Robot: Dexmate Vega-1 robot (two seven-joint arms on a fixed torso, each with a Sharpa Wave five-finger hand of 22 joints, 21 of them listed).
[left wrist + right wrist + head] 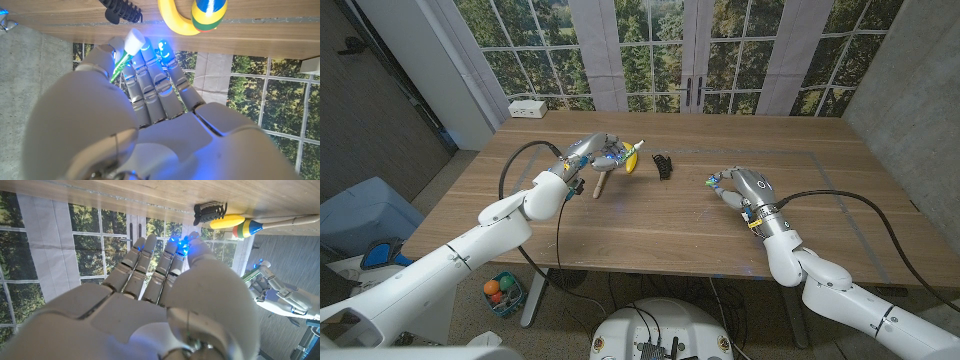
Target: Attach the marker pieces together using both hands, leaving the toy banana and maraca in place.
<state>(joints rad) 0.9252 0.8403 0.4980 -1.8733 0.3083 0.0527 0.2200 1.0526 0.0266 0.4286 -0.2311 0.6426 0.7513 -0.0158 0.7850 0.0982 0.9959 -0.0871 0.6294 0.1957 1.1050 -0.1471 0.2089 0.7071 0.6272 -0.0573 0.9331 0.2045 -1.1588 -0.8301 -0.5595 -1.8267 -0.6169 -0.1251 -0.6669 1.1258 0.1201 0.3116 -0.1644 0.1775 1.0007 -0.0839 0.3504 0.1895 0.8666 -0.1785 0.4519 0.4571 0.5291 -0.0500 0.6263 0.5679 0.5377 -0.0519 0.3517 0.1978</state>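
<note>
Two hands are working at once here, w/ the toy banana (632, 158) as the landmark. Robot's left hand (592, 152) is hovering just beside the banana, on its left side, pinching a green marker piece w/ a white end (127, 50) between thumb and fingers, the other fingers lying together alongside it. Right hand (738, 185) is sitting well apart from the banana, to its right, fingers curled in around something small – probably the other marker piece. The maraca (604, 172) is lying touching or nearly touching the banana, its striped head (209, 11) right against the yellow curve, and a black ridged item (664, 166) is resting just right of the banana. Main risk, imo: left hand is operating so close to the banana and maraca that any swing toward the middle could be knocking them out of place. Second risk – the pinch on the green piece is looking shallow, so pressing the parts together off-axis could be twisting it out of the fingers. Third: if the right hand's piece isn't seated well, the two ends may be missing each other.
</note>
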